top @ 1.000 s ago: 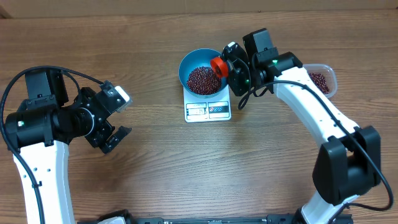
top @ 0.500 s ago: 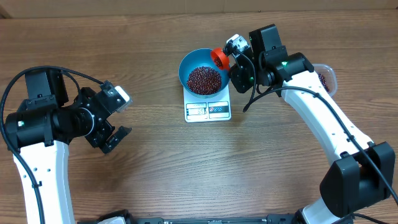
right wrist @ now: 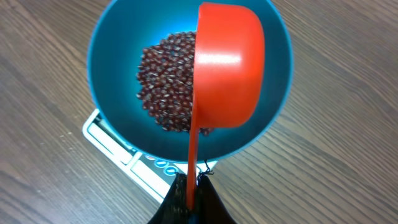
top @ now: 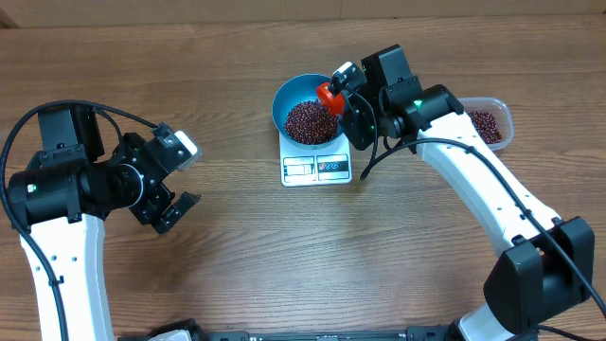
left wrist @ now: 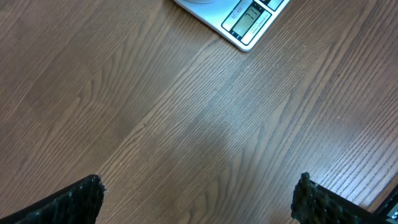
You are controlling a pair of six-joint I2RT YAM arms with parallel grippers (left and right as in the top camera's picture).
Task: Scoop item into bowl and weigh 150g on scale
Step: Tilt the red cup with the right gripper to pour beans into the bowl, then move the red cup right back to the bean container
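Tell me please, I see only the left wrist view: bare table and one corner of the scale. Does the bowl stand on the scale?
Observer: Yes. The blue bowl stands on the scale, and a heap of beans lies in it.
Operator: Where is the scoop?
Observer: The right gripper is shut on the handle of the red scoop and holds it over the bowl.
Operator: Is there another container?
Observer: Yes. A clear tub with more beans stands to the right of the scale, apart from it.
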